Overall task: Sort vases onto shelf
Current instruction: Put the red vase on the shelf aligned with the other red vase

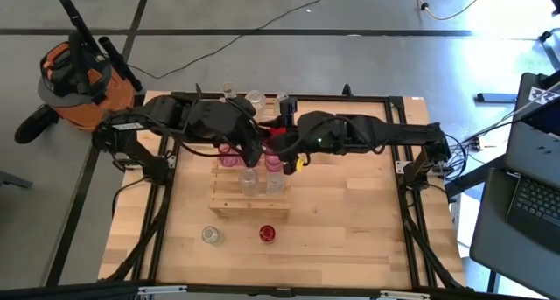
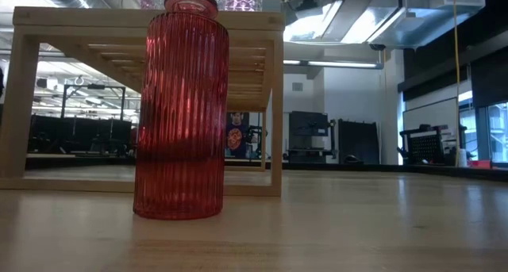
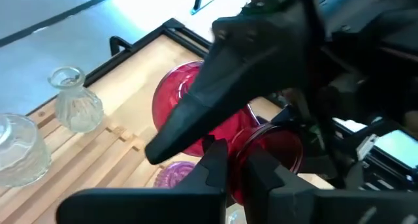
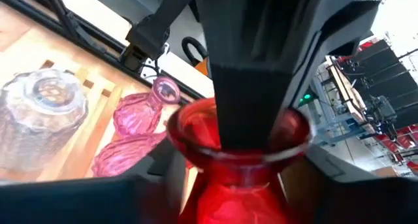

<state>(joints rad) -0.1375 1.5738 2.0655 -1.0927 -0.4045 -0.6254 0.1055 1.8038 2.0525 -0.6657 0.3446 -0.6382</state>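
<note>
Right gripper (image 4: 251,136) grasps a red vase (image 4: 241,165) by its neck, above the shelf (image 1: 249,199) with pink vases (image 4: 134,113) just beside it; left gripper (image 3: 236,175), clenched on the red vase's rim, sits adjacent, one finger inside the mouth.

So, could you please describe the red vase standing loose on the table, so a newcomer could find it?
Start at the wooden shelf mid-table. In front of it stand two loose vases; the ribbed red vase is the right one, beside a clear vase.
</note>
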